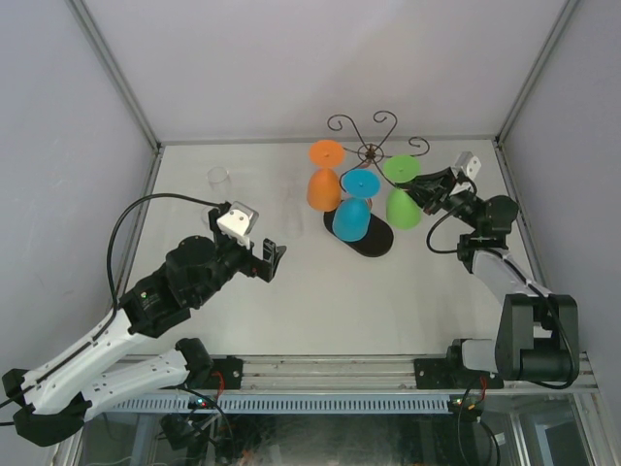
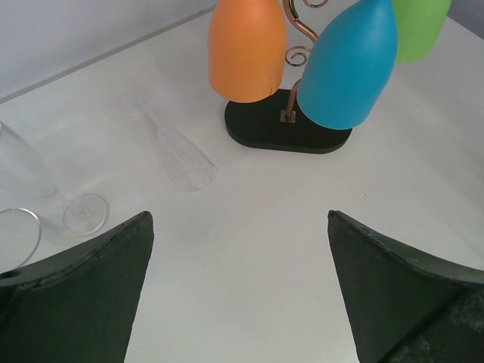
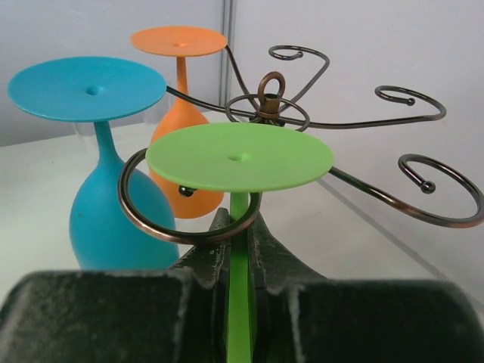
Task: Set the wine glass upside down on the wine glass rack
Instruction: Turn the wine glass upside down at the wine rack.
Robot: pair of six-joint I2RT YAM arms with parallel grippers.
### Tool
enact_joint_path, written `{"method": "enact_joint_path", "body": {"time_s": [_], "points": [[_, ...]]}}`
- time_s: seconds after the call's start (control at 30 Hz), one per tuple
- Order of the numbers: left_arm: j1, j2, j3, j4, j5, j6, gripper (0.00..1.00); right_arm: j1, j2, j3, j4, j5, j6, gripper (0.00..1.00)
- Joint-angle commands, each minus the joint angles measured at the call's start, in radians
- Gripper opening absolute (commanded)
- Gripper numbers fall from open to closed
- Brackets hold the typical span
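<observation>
The green wine glass (image 1: 403, 208) hangs upside down, foot up, at the right side of the wine glass rack (image 1: 370, 150). My right gripper (image 1: 427, 192) is shut on its stem. In the right wrist view the fingers (image 3: 219, 242) clamp the green stem (image 3: 241, 265) just below a scroll ring (image 3: 136, 219) of the rack. The green foot (image 3: 239, 157) sits above that ring, and the stem touches the wire. My left gripper (image 1: 272, 257) is open and empty over the table, left of the rack; its open fingertips frame bare table in the left wrist view (image 2: 239, 227).
An orange glass (image 1: 323, 188) and a blue glass (image 1: 352, 216) hang upside down on the rack above its black oval base (image 1: 376, 243). Three clear glasses (image 1: 218, 178) (image 1: 288, 204) are on the table to the left; one lies on its side (image 2: 185, 159). Enclosure walls stand close on all sides.
</observation>
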Motion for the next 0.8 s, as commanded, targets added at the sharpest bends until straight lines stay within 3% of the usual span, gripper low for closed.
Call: {"method": "enact_joint_path", "body": {"time_s": [0.0,0.2,0.43,0.77], "points": [[0.007,-0.001,-0.016,0.017,-0.003,0.014,1.0,-0.014,-0.049,-0.017,0.045,-0.016,0.029,0.0],[0.007,0.002,-0.017,0.017,-0.003,0.013,1.0,-0.015,-0.054,-0.063,0.094,0.048,0.075,0.0],[0.007,0.006,-0.016,0.017,-0.001,0.012,1.0,0.01,-0.008,-0.124,0.312,0.143,0.205,0.0],[0.007,0.01,-0.018,0.017,-0.002,0.013,1.0,0.052,-0.023,-0.137,0.323,0.162,0.202,0.0]]}}
